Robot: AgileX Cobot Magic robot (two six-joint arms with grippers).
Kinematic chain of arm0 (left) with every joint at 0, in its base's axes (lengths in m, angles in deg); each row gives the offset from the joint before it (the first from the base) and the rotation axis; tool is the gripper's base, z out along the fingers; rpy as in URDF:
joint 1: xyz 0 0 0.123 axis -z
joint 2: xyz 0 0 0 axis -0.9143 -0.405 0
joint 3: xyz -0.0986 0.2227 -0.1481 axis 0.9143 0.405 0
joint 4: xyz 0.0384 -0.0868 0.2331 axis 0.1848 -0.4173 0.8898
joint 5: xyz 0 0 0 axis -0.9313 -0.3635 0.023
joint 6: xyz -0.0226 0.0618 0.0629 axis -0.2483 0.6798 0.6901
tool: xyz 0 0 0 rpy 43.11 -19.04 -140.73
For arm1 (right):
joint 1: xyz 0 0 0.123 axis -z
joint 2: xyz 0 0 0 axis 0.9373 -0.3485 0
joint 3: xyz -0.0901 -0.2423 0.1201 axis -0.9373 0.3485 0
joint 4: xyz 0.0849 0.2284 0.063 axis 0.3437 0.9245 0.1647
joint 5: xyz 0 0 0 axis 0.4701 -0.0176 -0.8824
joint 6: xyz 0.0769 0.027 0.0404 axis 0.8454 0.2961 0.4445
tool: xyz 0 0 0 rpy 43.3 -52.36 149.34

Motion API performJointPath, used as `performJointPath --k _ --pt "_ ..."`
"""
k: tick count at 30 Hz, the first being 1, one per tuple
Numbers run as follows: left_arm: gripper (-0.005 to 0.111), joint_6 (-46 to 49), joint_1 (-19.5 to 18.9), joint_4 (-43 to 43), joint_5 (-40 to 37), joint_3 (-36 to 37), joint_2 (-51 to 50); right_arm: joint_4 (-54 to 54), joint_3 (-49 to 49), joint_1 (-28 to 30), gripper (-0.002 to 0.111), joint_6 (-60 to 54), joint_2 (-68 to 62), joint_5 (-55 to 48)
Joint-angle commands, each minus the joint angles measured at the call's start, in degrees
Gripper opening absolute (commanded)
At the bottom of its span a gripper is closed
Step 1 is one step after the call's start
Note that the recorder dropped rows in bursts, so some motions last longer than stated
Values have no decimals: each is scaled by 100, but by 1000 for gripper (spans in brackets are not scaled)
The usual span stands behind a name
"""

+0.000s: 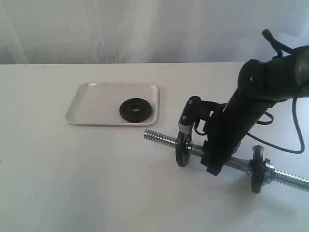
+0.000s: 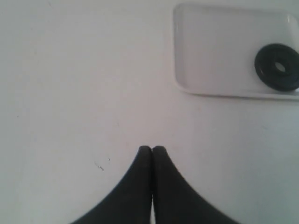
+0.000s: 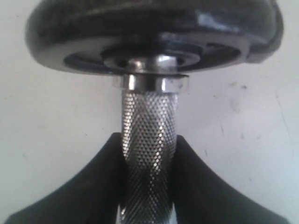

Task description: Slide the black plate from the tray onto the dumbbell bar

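The black plate (image 1: pixel 135 110) (image 2: pixel 278 66) lies flat in the near right corner of the white tray (image 1: pixel 96 104) (image 2: pixel 215 51). The chrome dumbbell bar (image 1: pixel 161 137) (image 3: pixel 149 126) lies on the table in front of the tray, with one black disc (image 1: pixel 182 148) (image 3: pixel 154 35) left of my right arm and another (image 1: pixel 257 169) to its right. My right gripper (image 1: pixel 212 162) (image 3: pixel 149 140) is shut on the bar's knurled middle, one finger on each side. My left gripper (image 2: pixel 152 149) hovers shut over bare table, holding nothing; it is out of the exterior view.
The table is a plain white surface with a white curtain behind it. A silvery collar nut (image 1: pixel 268 169) sits outside the right disc, with threaded rod (image 1: pixel 292 180) running to the frame edge. A black cable (image 1: pixel 294 145) loops behind the right arm.
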State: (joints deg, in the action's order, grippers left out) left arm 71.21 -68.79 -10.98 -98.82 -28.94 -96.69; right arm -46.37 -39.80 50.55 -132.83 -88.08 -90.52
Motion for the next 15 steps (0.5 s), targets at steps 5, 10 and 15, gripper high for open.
performJointPath --k 5,10,15 --pt "0 181 5 86 649 -30 16 297 19 198 0 -471 -196 156" --pt "0 181 5 86 659 -30 16 297 19 198 30 -649 -196 106" --pt "0 181 5 86 687 -30 16 479 19 173 47 -649 -196 404"
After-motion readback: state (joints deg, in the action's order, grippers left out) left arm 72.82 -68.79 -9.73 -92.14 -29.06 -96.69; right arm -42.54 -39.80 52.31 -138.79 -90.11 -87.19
